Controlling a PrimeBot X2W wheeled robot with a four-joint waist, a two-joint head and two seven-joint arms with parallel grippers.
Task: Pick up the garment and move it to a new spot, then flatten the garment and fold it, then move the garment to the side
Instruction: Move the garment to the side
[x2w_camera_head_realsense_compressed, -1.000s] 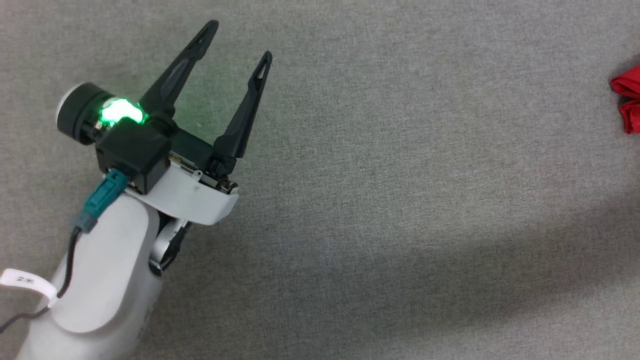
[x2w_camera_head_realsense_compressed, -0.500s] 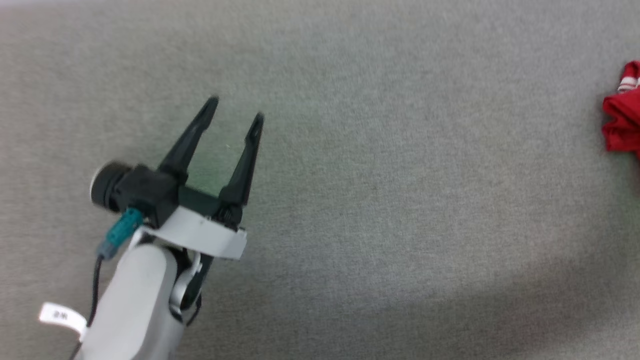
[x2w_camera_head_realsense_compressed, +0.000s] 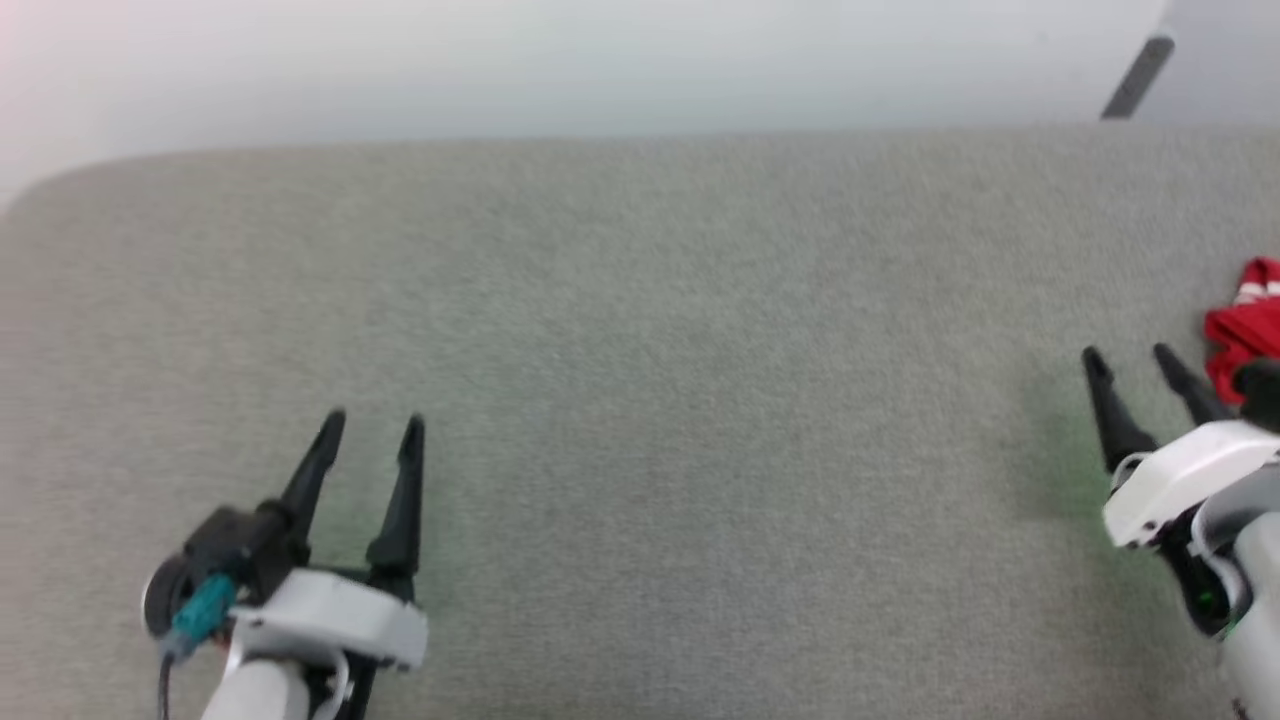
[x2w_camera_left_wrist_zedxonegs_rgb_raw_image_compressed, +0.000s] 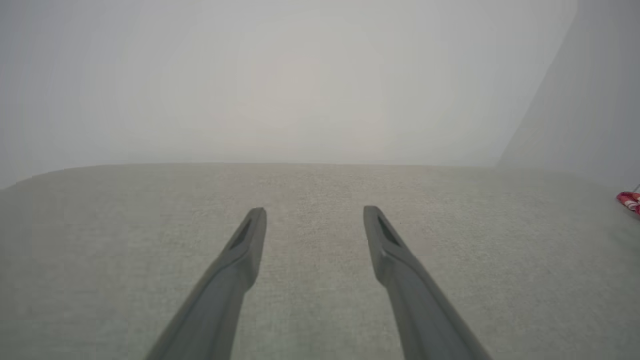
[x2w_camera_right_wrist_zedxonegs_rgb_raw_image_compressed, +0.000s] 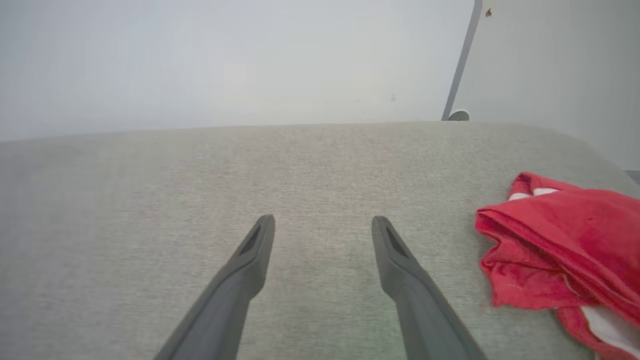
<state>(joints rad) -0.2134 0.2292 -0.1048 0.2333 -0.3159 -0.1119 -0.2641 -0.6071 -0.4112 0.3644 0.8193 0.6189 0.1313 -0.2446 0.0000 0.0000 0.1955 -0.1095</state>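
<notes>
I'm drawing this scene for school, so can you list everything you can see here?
shirt: one, red with white bits, bunched up at the table's right edge
table: one, grey fabric top, under everything
wall: one, white, behind the table
bar: one, grey, leaning up the wall at the far right
left tool: one, black fingers, open and empty, over the table's near left
right tool: one, black fingers, open and empty, near right, just left of the shirt
</notes>
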